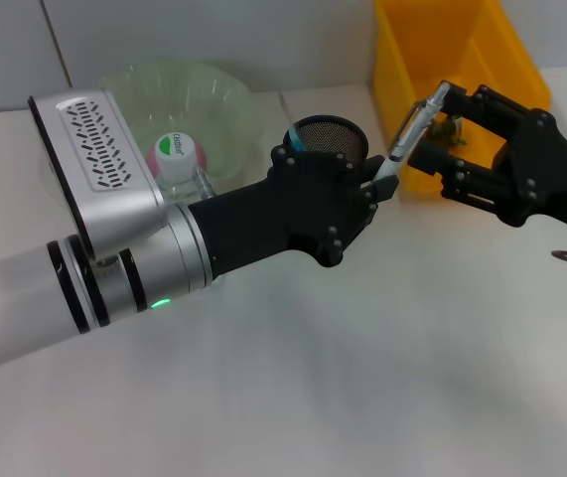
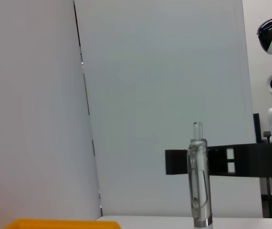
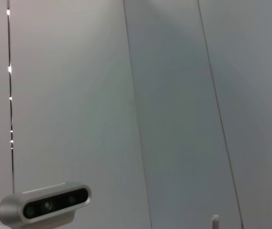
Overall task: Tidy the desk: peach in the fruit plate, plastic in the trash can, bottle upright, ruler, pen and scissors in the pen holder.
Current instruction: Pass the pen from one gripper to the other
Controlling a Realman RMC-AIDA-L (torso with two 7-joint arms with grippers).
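**Pen held by the left gripper beside the holder**

The pen (image 1: 409,134) slants above the white worktop (image 1: 362,378), just beside the mesh pen holder (image 1: 330,137). The left gripper (image 1: 382,184) clasps its lower end; the right gripper (image 1: 440,124) apparently touches its top, grasp unclear. A bottle (image 1: 179,164) stands before the green fruit plate (image 1: 179,94).

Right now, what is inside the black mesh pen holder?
In the head view, the pen holder shows only a blue-green item at its rim. The left end effector, holding the pen, covers its lower part, so the rest of its contents cannot be seen.
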